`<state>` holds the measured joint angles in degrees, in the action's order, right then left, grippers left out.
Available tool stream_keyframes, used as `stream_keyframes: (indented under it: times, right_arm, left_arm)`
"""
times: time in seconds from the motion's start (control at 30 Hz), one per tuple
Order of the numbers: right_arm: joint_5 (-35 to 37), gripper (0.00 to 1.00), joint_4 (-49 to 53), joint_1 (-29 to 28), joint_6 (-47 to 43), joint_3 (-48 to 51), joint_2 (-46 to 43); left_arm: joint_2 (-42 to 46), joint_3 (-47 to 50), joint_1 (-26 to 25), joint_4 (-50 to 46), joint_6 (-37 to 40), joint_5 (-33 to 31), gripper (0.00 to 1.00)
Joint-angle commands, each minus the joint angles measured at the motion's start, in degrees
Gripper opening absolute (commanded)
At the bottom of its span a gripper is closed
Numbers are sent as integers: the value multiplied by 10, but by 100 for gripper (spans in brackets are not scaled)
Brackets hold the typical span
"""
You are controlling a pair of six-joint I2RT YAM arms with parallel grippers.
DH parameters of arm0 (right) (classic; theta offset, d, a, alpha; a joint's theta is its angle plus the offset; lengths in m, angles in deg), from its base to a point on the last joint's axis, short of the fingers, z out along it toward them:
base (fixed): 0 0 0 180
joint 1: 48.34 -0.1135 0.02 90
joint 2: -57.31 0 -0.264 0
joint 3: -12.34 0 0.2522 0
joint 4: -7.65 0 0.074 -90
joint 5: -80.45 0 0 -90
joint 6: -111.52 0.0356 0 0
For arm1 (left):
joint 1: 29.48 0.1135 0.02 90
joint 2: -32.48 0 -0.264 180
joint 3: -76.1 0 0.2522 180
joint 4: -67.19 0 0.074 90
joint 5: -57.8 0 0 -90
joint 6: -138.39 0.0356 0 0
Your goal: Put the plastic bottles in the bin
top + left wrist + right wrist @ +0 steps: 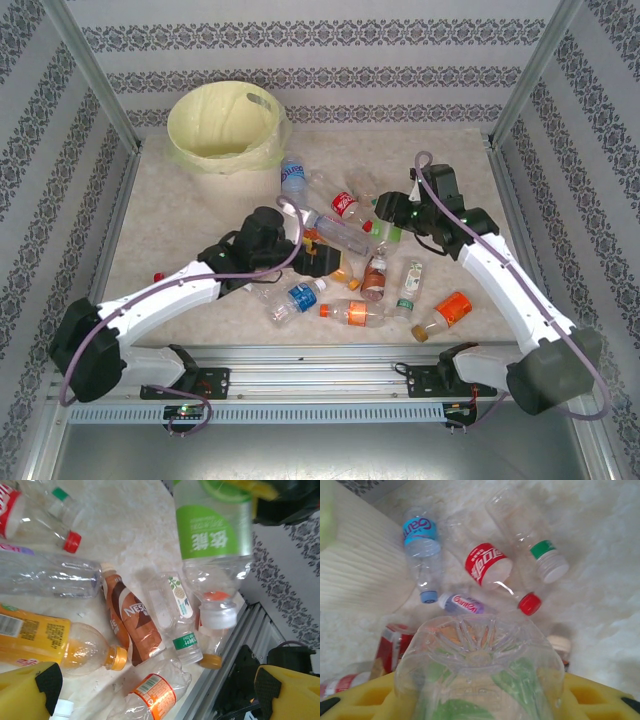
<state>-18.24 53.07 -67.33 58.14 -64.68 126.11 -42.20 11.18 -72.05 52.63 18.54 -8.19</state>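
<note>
The pale yellow bin (pixel 222 125) stands at the back left. Several plastic bottles lie in a heap mid-table, among them a red-labelled one (pixel 344 203) and a blue-labelled one (pixel 300 295). My right gripper (pixel 392 212) is shut on a green-labelled bottle (pixel 388 233), held off the table. Its clear base (pixel 480 665) sits between the yellow fingers (pixel 600 695). My left gripper (pixel 155 692) hangs open over the heap, above an orange-labelled bottle (pixel 152 695). A brown-labelled bottle (pixel 132 625) and a yellow-labelled juice bottle (pixel 55 642) lie beside it. The green-labelled bottle (pixel 215 525) hangs at upper right.
More bottles lie near the front edge, including an orange one (pixel 450 312) and a green-and-white one (pixel 408 285). A metal rail (pixel 330 350) runs along the table's near edge. Patterned walls close in the sides and the back.
</note>
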Motion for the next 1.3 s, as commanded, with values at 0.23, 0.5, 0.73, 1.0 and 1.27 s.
stream_keyframes:
  times: [0.23,0.5,0.73,1.0,1.27]
  right_arm:
    - [6,54,-57,-43,92,43,-44]
    - [6,54,-67,-49,102,53,-48]
    - [3,53,-76,-52,109,60,-57]
    - [5,53,-78,-53,111,68,-64]
    - [6,53,-82,-53,111,80,-67]
  left_arm:
    - [-70,-42,-56,112,-32,18,84]
    - [-94,-51,-73,118,-26,35,75]
    - [-118,-63,-79,118,-31,45,69]
    - [-139,-78,-87,116,-35,53,55]
    - [-141,-81,-89,116,-37,55,40]
